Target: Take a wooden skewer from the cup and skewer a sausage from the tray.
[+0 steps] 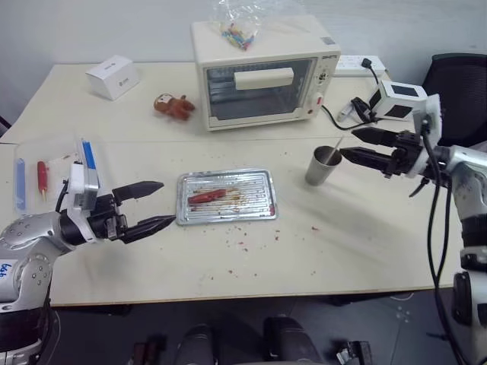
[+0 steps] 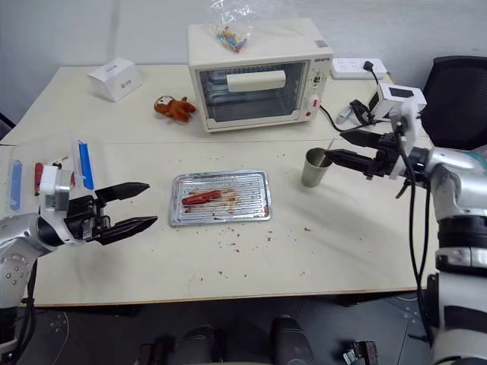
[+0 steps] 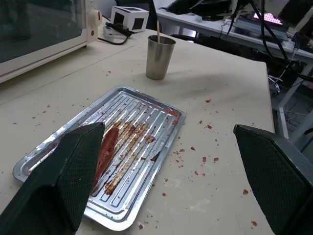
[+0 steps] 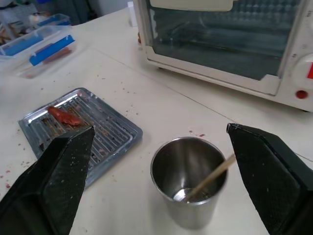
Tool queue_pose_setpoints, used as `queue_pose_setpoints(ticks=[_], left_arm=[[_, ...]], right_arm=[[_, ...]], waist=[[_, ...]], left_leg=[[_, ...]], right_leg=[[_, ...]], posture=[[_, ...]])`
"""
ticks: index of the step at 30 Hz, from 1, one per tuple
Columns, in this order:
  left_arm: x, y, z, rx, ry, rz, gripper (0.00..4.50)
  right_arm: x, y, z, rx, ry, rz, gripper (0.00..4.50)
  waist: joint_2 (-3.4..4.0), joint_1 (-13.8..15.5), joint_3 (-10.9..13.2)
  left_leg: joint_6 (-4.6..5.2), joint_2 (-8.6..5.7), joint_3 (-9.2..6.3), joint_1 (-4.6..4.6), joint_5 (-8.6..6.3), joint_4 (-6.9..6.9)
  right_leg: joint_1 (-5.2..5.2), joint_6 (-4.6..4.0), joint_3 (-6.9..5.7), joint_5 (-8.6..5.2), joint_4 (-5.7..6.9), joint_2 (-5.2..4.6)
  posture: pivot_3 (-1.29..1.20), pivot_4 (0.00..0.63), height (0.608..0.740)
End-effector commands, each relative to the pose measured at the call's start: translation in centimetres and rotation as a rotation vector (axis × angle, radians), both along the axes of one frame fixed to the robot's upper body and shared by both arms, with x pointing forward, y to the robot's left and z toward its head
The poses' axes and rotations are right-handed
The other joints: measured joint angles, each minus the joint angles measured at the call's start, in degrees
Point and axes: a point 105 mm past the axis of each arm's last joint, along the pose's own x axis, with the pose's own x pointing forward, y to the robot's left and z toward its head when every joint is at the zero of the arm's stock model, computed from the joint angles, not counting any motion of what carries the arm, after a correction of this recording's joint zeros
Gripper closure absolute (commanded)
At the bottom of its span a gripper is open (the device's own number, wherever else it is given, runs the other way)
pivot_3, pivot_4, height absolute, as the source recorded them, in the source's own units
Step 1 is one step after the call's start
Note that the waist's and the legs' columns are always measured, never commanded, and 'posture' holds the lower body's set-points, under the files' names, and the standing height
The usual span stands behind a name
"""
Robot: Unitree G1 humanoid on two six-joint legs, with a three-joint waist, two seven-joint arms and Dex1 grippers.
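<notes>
Overall, you're working over a pale cream table (image 1: 365, 251) flecked with red crumbs, a seam running across it, a grey wall behind and a black office chair (image 1: 456, 80) at the far right corner.

Count so far:
- One shallow rectangular silvery metal baking tray (image 1: 262, 207), ridged base, brown grease stains, lying flat near the table's middle.
- One small glossy reddish-brown sausage (image 1: 206, 196) lying in the tray's left half.
- One small grey metal tumbler cup (image 1: 323, 166), upright, to the right of the tray and apart from it.
- One thin pale wooden skewer (image 4: 211, 177) leaning inside the cup, its upper end resting against the rim.
- One cream toaster oven (image 1: 259, 72) at the back, door closed, a clear plastic bag (image 1: 245, 19) of small coloured pieces on its top.
- One small white cardboard box (image 1: 112, 77) back left; one small brown plush toy (image 1: 173, 106) between it and the oven.
- One clear plastic box with blue clips (image 1: 46, 171) at the left edge, something red inside.
- One white power strip (image 1: 358, 65) behind the oven.

Your left gripper (image 1: 152, 205) hangs just left of the tray, pointing at it, both black fingers spread wide, nothing between them. Your right gripper (image 1: 348, 144) sits level just right of the cup's rim, fingers likewise wide apart and empty; the skewer is untouched.
</notes>
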Motion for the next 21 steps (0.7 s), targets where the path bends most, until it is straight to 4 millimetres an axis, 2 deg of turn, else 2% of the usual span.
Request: queue_pose_setpoints(ticks=[1, 5, 9, 12, 14, 17, 21], left_arm=[[-0.6, -0.5, 0.5, 0.022, -0.053, 0.009, 0.03], [-1.1, -0.6, 0.4, 0.024, -0.059, 0.028, 0.03], [-1.3, -0.5, 0.3, 0.025, -0.060, 0.048, 0.03], [-1.4, -0.4, 0.4, 0.026, -0.066, 0.058, 0.03], [-1.3, -0.3, 0.4, 0.025, -0.071, 0.064, 0.03], [-1.2, -0.3, 0.4, 0.026, -0.073, 0.067, 0.03], [-0.9, -0.5, 0.3, 0.023, -0.077, 0.065, 0.03]], right_arm=[[1.3, -0.4, -0.2, -0.036, 0.014, -0.053, 0.00], [2.3, -0.5, 0.0, -0.041, -0.002, -0.081, 0.00], [2.1, -0.2, 0.0, -0.045, -0.016, -0.044, 0.00], [1.6, 0.0, 1.4, 0.022, -0.043, 0.004, 0.00], [1.5, -0.6, 1.9, 0.029, -0.054, -0.022, 0.00], [2.0, -1.8, 1.7, -0.031, -0.062, -0.105, 0.00], [3.1, -1.9, 1.1, -0.048, -0.043, -0.181, 0.00]], waist=[[0.00, 0.1, 0.0], [0.02, 0.1, 0.0], [0.03, 0.0, 0.0], [0.05, -0.1, 0.0], [0.05, -0.1, 0.0], [0.05, -0.1, 0.0], [0.05, -0.3, 0.0]], left_leg=[[0.00, -0.01, 0.01, 0.00, 0.00, 0.01], [0.00, -0.02, 0.04, -0.02, 0.00, 0.01], [0.00, 0.02, 0.03, -0.02, 0.00, 0.01], [0.00, 0.01, 0.04, -0.01, 0.00, 0.01], [0.00, 0.02, 0.04, -0.01, 0.00, 0.01], [0.00, 0.02, 0.03, -0.01, 0.00, 0.01], [-0.01, 0.00, 0.05, -0.01, 0.00, 0.00]], right_leg=[[0.00, 0.00, 0.01, 0.00, 0.01, 0.00], [-0.03, 0.00, 0.03, 0.00, 0.02, -0.02], [-0.03, 0.00, 0.04, 0.00, 0.01, -0.03], [-0.03, 0.00, 0.04, 0.00, 0.03, -0.01], [-0.03, 0.00, 0.04, 0.00, 0.03, -0.01], [-0.02, 0.00, 0.03, 0.00, 0.03, -0.02], [-0.03, 0.00, 0.05, 0.00, 0.03, -0.01]], posture=[[0.00, 0.150, 0.740], [0.00, 0.150, 0.740], [0.00, 0.150, 0.740], [0.00, 0.150, 0.740], [0.00, 0.150, 0.740], [0.00, 0.150, 0.740], [0.00, 0.150, 0.740]])
